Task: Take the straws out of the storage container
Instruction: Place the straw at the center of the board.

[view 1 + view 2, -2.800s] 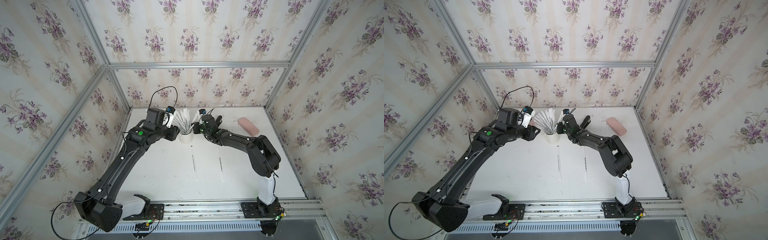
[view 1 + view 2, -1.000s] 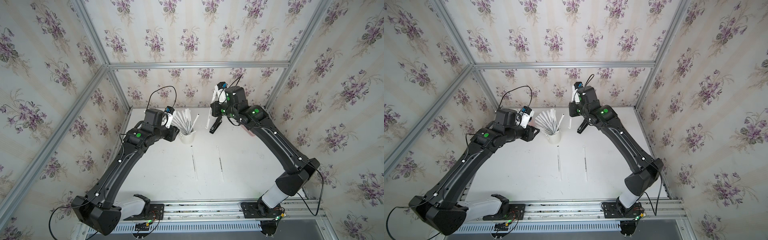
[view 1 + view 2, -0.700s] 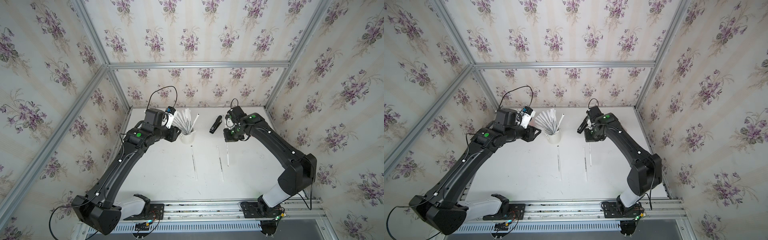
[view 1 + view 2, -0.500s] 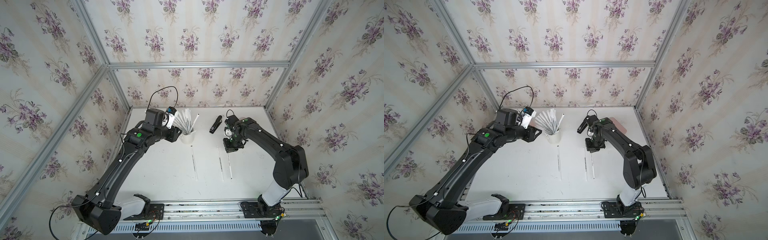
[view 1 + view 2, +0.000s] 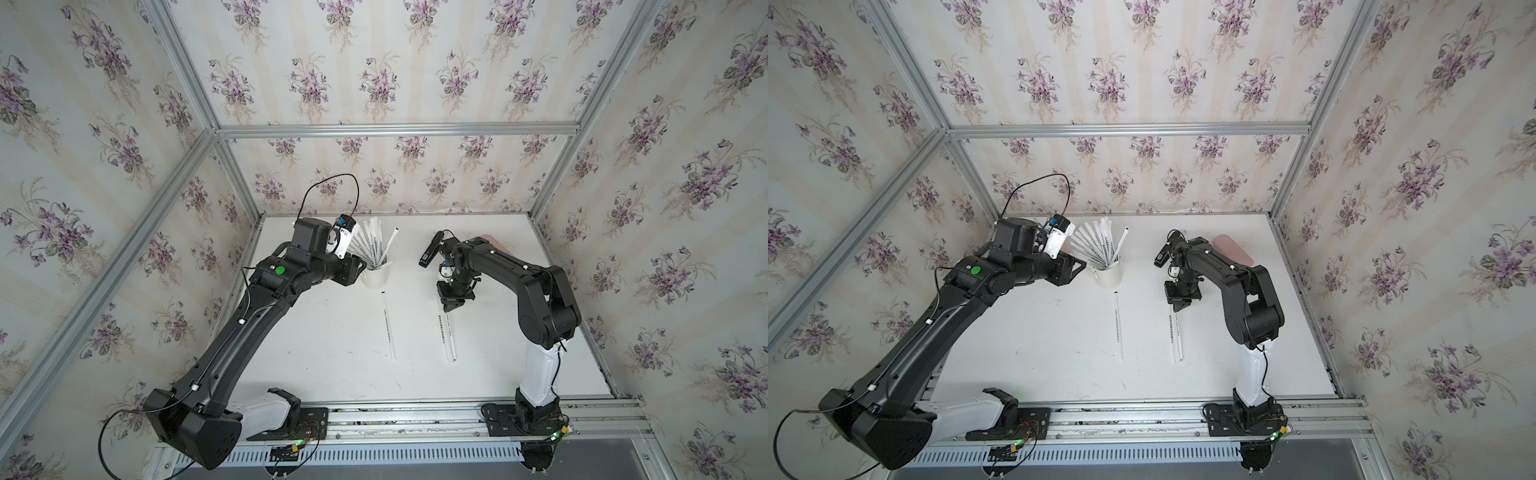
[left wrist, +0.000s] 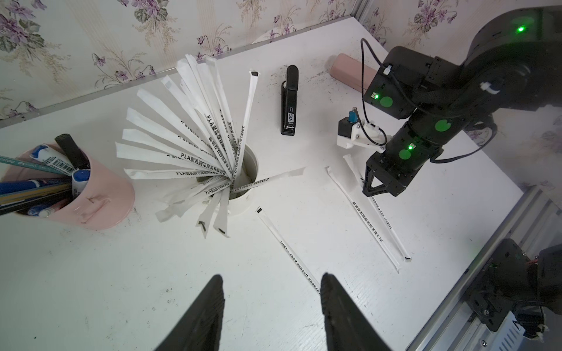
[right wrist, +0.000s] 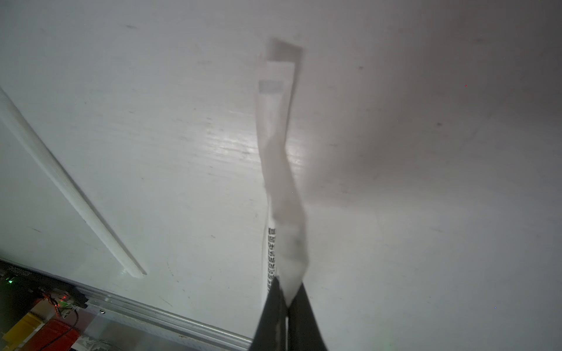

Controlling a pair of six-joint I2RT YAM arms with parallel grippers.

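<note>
The storage container (image 5: 375, 277) (image 5: 1109, 274) (image 6: 254, 170), a small white cup, stands at the back of the table with several straws (image 5: 370, 245) (image 5: 1098, 245) (image 6: 188, 142) fanned out of it. My left gripper (image 5: 358, 269) (image 5: 1076, 266) (image 6: 270, 279) hangs open and empty just left of the cup. Low over the table, right of the cup, my right gripper (image 5: 453, 305) (image 5: 1179, 306) (image 6: 372, 193) (image 7: 286, 291) is shut on one wrapped straw (image 7: 279, 182) (image 6: 387, 223). That straw stretches toward the front beside another loose straw (image 5: 442, 332) (image 6: 362, 209). A third straw (image 5: 388, 324) (image 5: 1118, 324) (image 6: 286, 243) lies in front of the cup.
A pink pen cup (image 6: 100, 194) full of pens stands left of the white cup, under my left wrist. A black stapler (image 5: 430, 249) (image 6: 290, 100) and a pink oblong case (image 5: 498, 245) (image 6: 349, 70) lie at the back right. The metal rail (image 5: 415, 415) runs along the front edge.
My right arm has swung down from high above the back of the table to just over it, carrying the straw to beside the loose one. The left arm has not moved.
</note>
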